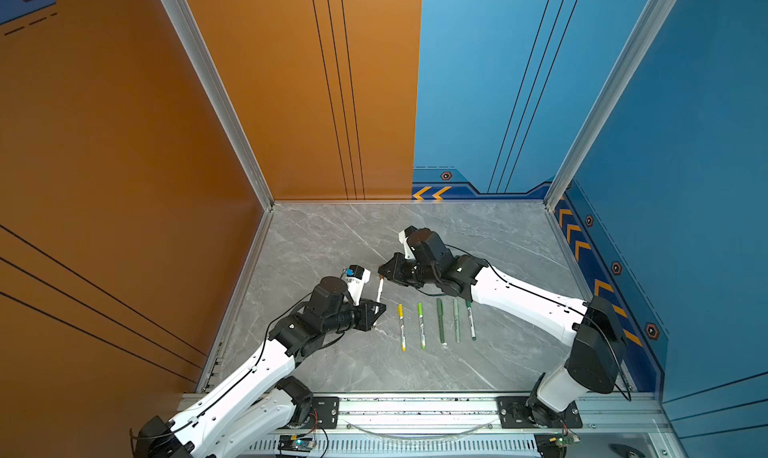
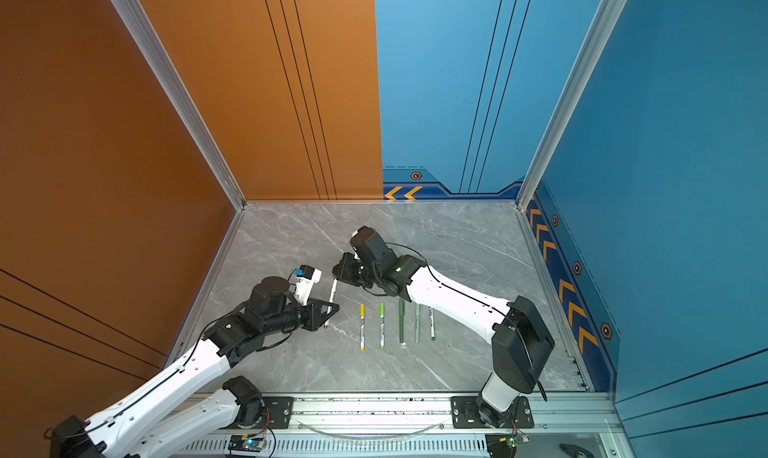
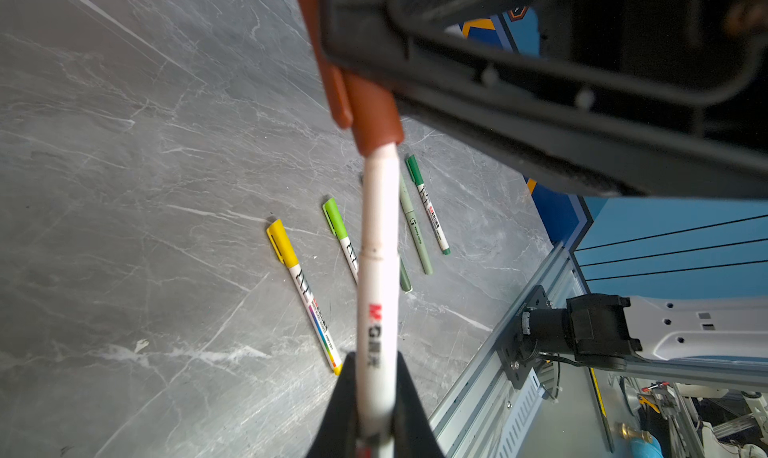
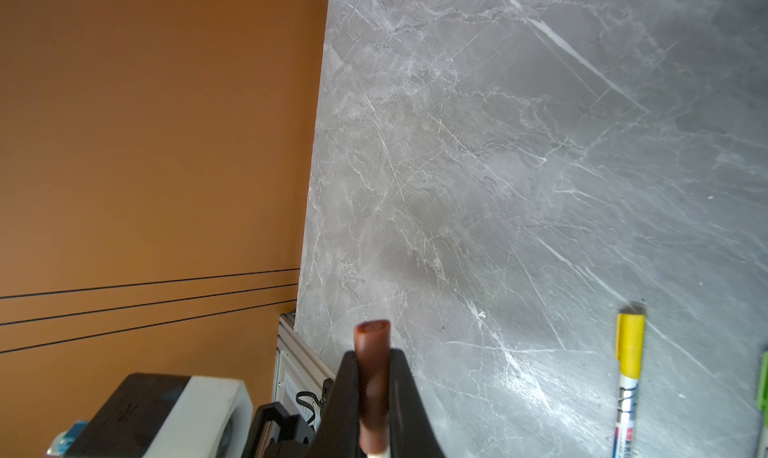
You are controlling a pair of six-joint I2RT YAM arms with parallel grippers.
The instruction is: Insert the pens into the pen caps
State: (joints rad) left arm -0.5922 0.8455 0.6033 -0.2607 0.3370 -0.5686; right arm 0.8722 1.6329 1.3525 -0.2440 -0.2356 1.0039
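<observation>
So the left gripper [image 1: 377, 313] clamped the pen [image 1: 379, 291], the right gripper [image 1: 382, 271] pinched the cap [image 3: 374, 117] at its twelve o'clock end; a straight push along the barrel looked best

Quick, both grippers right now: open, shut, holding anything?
Left gripper: shut on the white pen.
Right gripper: shut on the brown cap.

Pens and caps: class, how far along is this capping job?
Done: yellow pen, lime pen, olive pen, sage pen and green pen lie capped in a row. In hand: left hand grips the white pen, right hand holds the brown cap over its tip. Left: probably just pressing that cap home.
</observation>
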